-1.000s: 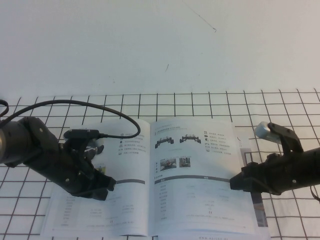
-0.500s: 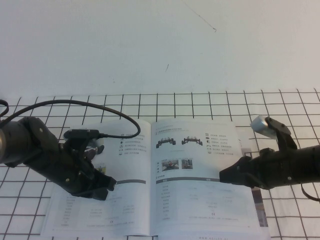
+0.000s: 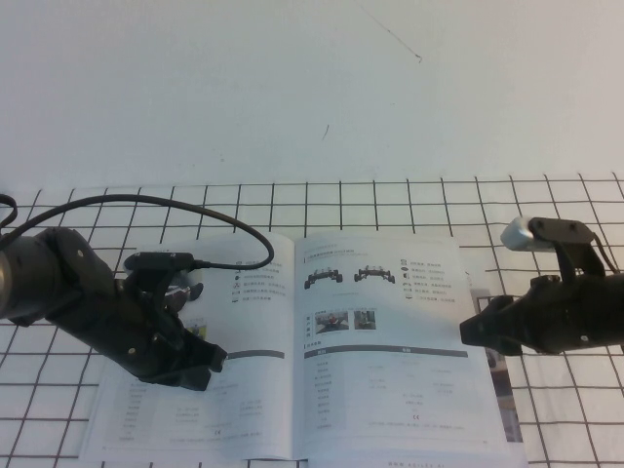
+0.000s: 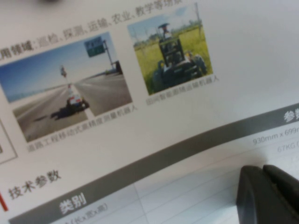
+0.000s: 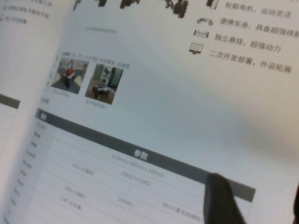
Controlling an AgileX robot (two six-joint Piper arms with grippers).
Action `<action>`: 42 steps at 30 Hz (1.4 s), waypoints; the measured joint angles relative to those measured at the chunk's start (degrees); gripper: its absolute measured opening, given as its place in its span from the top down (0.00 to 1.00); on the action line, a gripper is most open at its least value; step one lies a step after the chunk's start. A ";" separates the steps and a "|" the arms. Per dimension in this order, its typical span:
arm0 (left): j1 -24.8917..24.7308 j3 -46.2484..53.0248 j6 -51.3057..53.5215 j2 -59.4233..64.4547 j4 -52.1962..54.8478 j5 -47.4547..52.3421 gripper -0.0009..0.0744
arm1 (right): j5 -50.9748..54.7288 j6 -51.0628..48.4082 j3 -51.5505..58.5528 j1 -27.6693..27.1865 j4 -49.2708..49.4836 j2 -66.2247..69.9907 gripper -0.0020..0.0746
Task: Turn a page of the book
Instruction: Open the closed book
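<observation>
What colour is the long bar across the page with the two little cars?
Dark grey, with small white writing on the bar. It shows best in the right wrist view, across the page.

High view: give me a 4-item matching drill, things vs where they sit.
Things:
1. left gripper
2. right gripper
3. book
4. page

Places:
A. open flat on the grid cloth
B. at the page's outer edge
C. on the book's left-hand page
D. right half of the book, lying flat

Pairs: 1-C, 2-B, 3-A, 4-D
</observation>
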 joint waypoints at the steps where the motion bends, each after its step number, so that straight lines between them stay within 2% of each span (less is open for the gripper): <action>1: 0.00 0.00 0.00 0.00 0.00 0.00 0.99 | 0.00 0.00 0.00 0.12 0.01 0.12 0.54; 28: 0.00 0.00 0.14 0.00 0.00 0.00 0.99 | -0.85 0.33 0.00 0.82 -0.12 3.75 0.54; 42: 0.00 0.00 -0.20 0.00 0.00 0.00 0.99 | 0.63 -1.14 0.00 0.72 3.34 5.13 0.54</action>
